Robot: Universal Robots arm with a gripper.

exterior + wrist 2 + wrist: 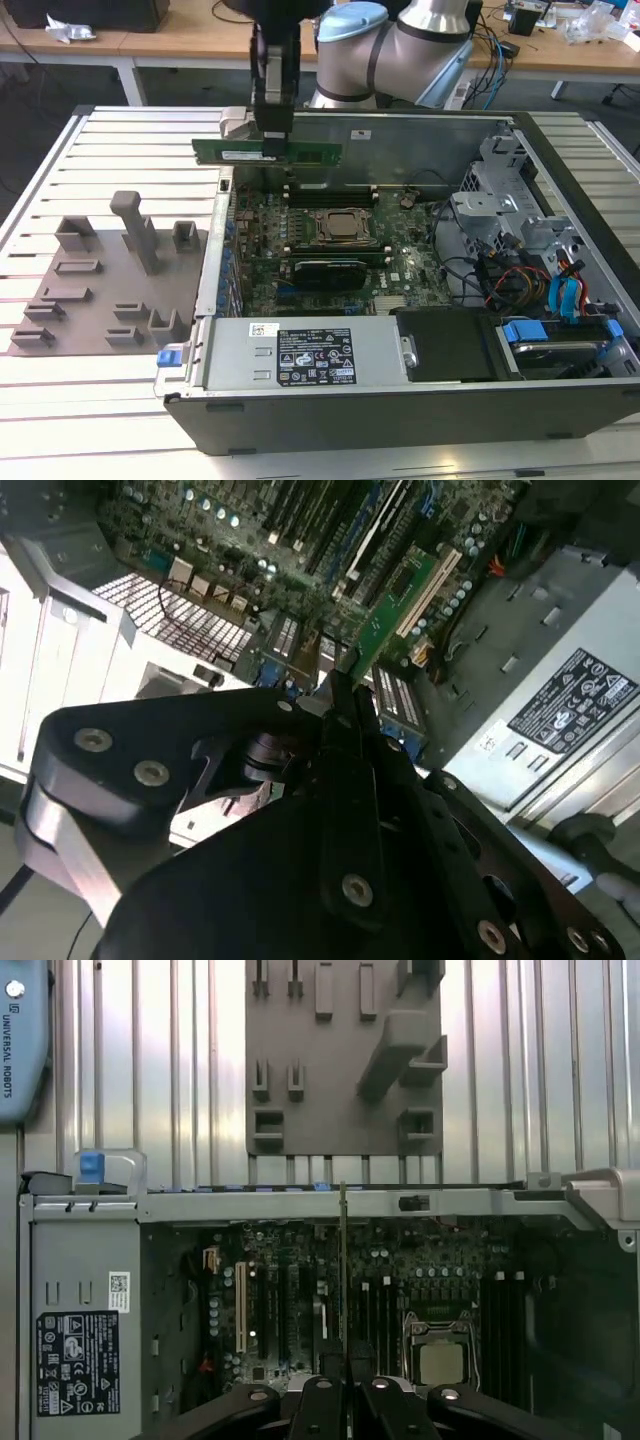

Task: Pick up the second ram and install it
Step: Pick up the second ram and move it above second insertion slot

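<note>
The second ram is a long green strip with a white label. It hangs level in the air over the far corner of the open computer case, toward the exterior view's left. My gripper is shut on its middle from above. In the first wrist view the ram appears edge-on as a thin line running out from the gripper, above the motherboard beside the black slot rails. In the second wrist view the black gripper hangs over the motherboard.
Inside the case lie the CPU socket, memory slot rails, a grey power supply, and drive bays with cables. A grey fixture plate with upright blocks lies on the slatted table on the exterior view's left.
</note>
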